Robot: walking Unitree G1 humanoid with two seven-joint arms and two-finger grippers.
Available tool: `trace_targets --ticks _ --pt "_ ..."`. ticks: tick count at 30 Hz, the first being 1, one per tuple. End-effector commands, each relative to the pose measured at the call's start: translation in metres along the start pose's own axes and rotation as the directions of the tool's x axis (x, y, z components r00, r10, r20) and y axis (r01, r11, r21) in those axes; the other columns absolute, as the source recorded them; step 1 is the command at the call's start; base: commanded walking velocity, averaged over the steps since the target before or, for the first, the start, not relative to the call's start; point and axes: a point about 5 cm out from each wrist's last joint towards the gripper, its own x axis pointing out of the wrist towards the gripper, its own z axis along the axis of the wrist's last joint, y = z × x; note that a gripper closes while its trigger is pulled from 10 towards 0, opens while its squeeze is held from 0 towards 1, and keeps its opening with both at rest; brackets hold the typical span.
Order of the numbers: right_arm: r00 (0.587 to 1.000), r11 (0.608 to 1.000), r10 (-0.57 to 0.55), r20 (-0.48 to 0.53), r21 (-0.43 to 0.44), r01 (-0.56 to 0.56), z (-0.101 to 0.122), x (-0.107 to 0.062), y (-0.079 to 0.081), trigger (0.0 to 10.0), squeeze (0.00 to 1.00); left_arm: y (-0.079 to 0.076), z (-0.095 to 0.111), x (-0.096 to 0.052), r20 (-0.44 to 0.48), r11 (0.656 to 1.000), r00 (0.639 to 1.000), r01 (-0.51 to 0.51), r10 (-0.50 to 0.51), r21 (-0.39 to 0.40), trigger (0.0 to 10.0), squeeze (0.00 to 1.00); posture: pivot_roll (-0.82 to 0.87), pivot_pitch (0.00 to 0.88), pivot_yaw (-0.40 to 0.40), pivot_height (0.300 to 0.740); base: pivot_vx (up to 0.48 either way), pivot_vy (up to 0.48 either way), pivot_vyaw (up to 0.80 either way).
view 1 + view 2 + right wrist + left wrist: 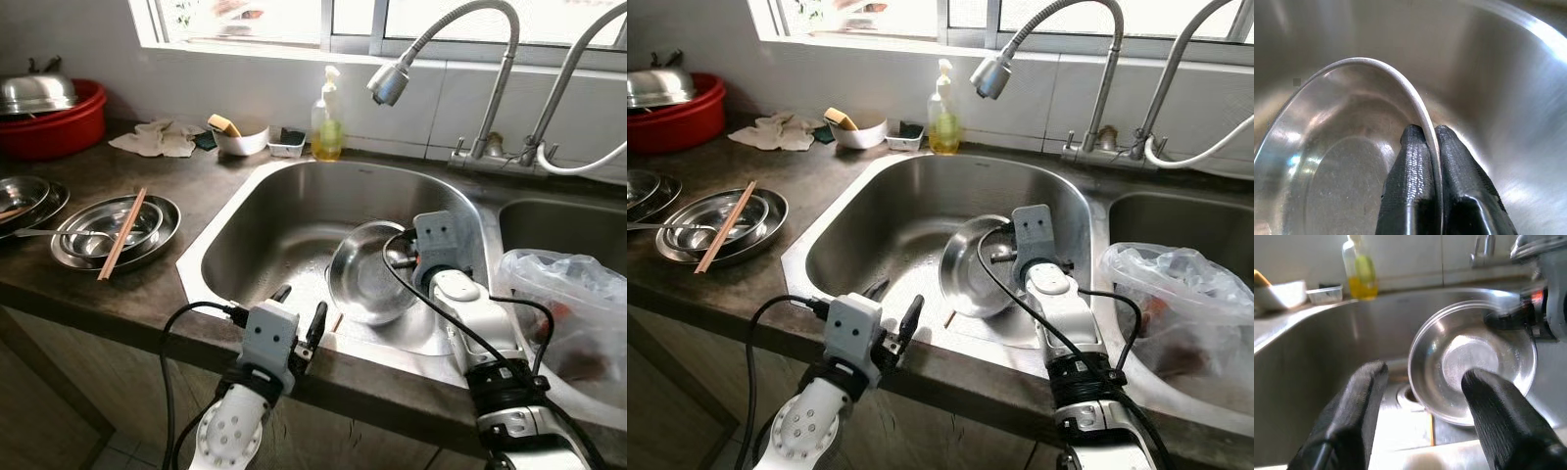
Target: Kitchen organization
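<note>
Right gripper [1431,147] pinching steel bowl [364,274] rim inside sink [265,220].

Right arm stretched forward and down into the sink, right gripper [1431,147] with fingers [1409,166] squeezed tight on the rim of the steel bowl [364,276] — bowl tipped up on its edge. Left gripper [1422,396] low at the front worktop edge, fingers [1359,401] spread wide apart — holding nothing.
</note>
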Motion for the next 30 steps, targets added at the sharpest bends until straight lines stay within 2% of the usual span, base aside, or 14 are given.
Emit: trace_targets --ticks 1,5,6,7,8,16,17,20,21,24,25,26,27,30 --pt "0.999 1.000 0.014 -0.050 -0.002 -0.014 -0.005 0.002 0.001 10.0 0.00 0.000 0.002 -0.003 -0.011 1.000 1.000 -0.001 0.001 0.000 10.0 0.00 0.02 0.071 -0.037 0.740 0.000 0.000 0.00" --pt "0.996 1.000 0.020 -0.083 -0.001 -0.020 -0.011 0.002 0.001 10.0 0.00 -0.001 0.003 -0.003 -0.012 1.000 1.000 0.001 -0.001 0.001 10.0 0.00 0.02 0.078 -0.038 0.740 0.000 0.000 0.00" --pt "0.996 1.000 0.028 -0.090 -0.002 -0.028 -0.013 0.003 0.002 10.0 0.10 -0.001 0.004 -0.003 -0.013 1.000 1.000 0.001 -0.001 0.002 10.0 0.00 0.02 0.081 -0.041 0.740 0.000 0.000 0.00" --pt "0.995 1.000 0.028 -0.097 0.000 -0.028 -0.015 0.002 0.002 10.0 0.44 -0.001 0.004 -0.004 -0.014 1.000 1.000 0.002 -0.002 0.002 10.0 0.00 0.02 0.086 -0.042 0.740 0.000 0.000 0.00" --pt "0.994 0.999 0.033 -0.101 -0.009 -0.034 -0.016 0.002 0.002 10.0 1.00 -0.001 0.004 -0.004 -0.015 1.000 1.000 0.002 -0.002 0.003 10.0 0.00 0.02 0.086 -0.042 0.740 0.000 0.000 0.00" --pt "0.997 1.000 0.016 -0.077 0.012 -0.016 -0.017 -0.001 -0.001 10.0 1.00 -0.002 0.004 -0.004 -0.021 1.000 1.000 0.001 -0.001 0.001 10.0 0.00 0.02 0.089 -0.043 0.740 0.000 0.000 0.00" --pt "0.999 1.000 0.003 -0.050 0.022 -0.002 -0.014 -0.002 -0.001 10.0 0.23 -0.002 0.004 -0.004 -0.021 1.000 1.000 0.001 -0.001 0.001 10.0 0.00 0.02 0.087 -0.044 0.740 0.000 0.000 0.00" --pt "0.999 1.000 -0.002 -0.040 0.021 0.003 -0.012 -0.003 -0.001 10.0 0.23 -0.002 0.005 -0.004 -0.021 1.000 1.000 0.001 -0.001 0.001 10.0 0.00 0.02 0.087 -0.044 0.740 0.000 0.000 0.00" --pt "1.000 1.000 -0.004 0.001 0.012 0.004 -0.007 -0.005 -0.001 10.0 0.00 -0.002 0.005 -0.003 -0.021 1.000 1.000 0.001 -0.001 0.002 10.0 0.00 0.02 0.079 -0.042 0.740 0.000 0.000 0.00" --pt "0.987 1.000 -0.017 0.159 0.021 0.014 0.015 -0.016 -0.002 10.0 0.00 -0.002 0.005 -0.001 -0.017 1.000 1.000 0.002 -0.002 0.004 10.0 0.00 0.01 0.072 -0.042 0.740 0.000 0.000 0.00" --pt "0.987 1.000 -0.017 0.159 0.021 0.014 0.015 -0.016 -0.002 10.0 0.00 -0.002 0.005 -0.001 -0.017 1.000 1.000 0.002 -0.002 0.004 10.0 0.00 0.01 0.072 -0.042 0.740 0.000 0.000 0.00" --pt "0.969 0.999 -0.019 0.247 0.037 0.010 0.027 -0.023 -0.002 10.0 0.00 -0.002 0.005 0.000 -0.014 1.000 1.000 0.002 -0.002 0.003 10.0 0.00 0.01 0.064 -0.038 0.740 0.000 0.000 0.00" --pt "0.958 1.000 -0.016 0.285 0.017 0.012 0.032 -0.029 -0.001 10.0 0.00 -0.002 0.005 0.001 -0.013 1.000 1.000 0.002 -0.001 0.003 10.0 0.00 0.01 0.060 -0.037 0.740 0.000 0.000 0.00" --pt "0.939 1.000 -0.006 0.345 -0.019 0.013 0.037 -0.039 0.000 10.0 0.00 -0.001 0.005 0.003 -0.010 1.000 1.000 0.001 -0.001 0.004 10.0 0.00 0.00 0.049 -0.032 0.740 0.000 0.000 0.00"
